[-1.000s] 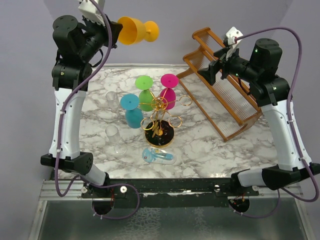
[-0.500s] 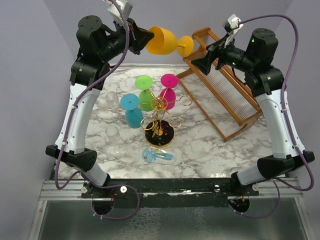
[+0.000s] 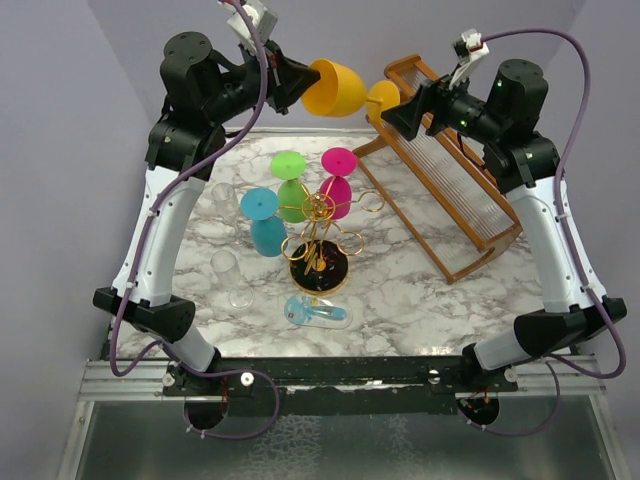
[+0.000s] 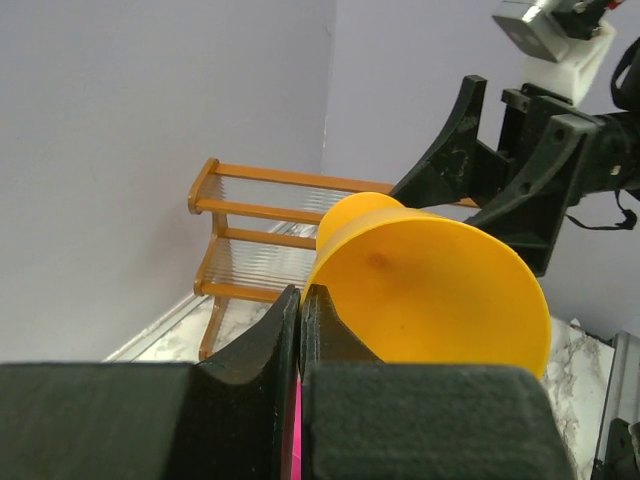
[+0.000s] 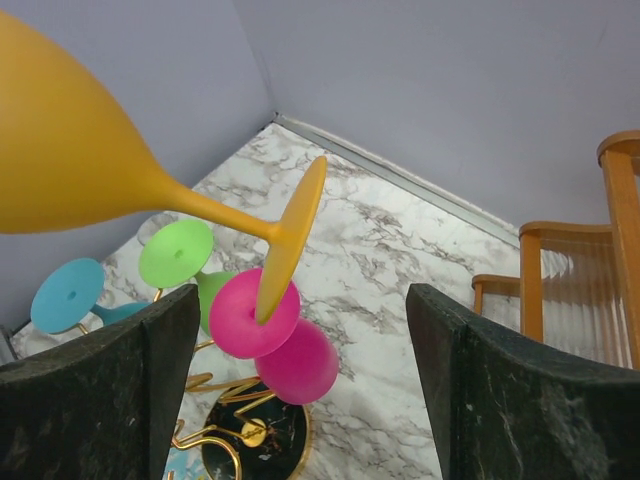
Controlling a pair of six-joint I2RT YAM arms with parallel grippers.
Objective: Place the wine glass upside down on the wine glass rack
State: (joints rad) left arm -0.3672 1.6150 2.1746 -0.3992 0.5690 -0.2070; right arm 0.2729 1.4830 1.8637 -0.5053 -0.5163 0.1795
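Observation:
My left gripper [image 3: 297, 80] is shut on the rim of the yellow wine glass [image 3: 336, 88] and holds it on its side, high above the table's back. In the left wrist view the bowl [image 4: 430, 285] fills the right, with my fingertips [image 4: 290, 300] pinching its edge. My right gripper [image 3: 398, 110] is open, just beyond the glass's foot [image 3: 384, 95]. In the right wrist view the foot [image 5: 292, 235] hangs between the spread fingers [image 5: 165, 330], untouched. The gold wire wine glass rack [image 3: 318, 235] stands mid-table on its black base [image 5: 285, 455], with green [image 3: 290, 185], pink [image 3: 338, 180] and teal [image 3: 264, 222] glasses hung on it.
A large brown wooden slatted rack [image 3: 450, 190] leans at the back right, under the right arm. Two clear glasses [image 3: 228, 272] stand left of the gold rack. A clear glass with blue parts [image 3: 318, 312] lies in front of the rack's base.
My left arm has carried the yellow glass to the right, from a little left of the back middle to the back middle. My right arm has risen and reached left, so its open fingers now flank the glass's foot.

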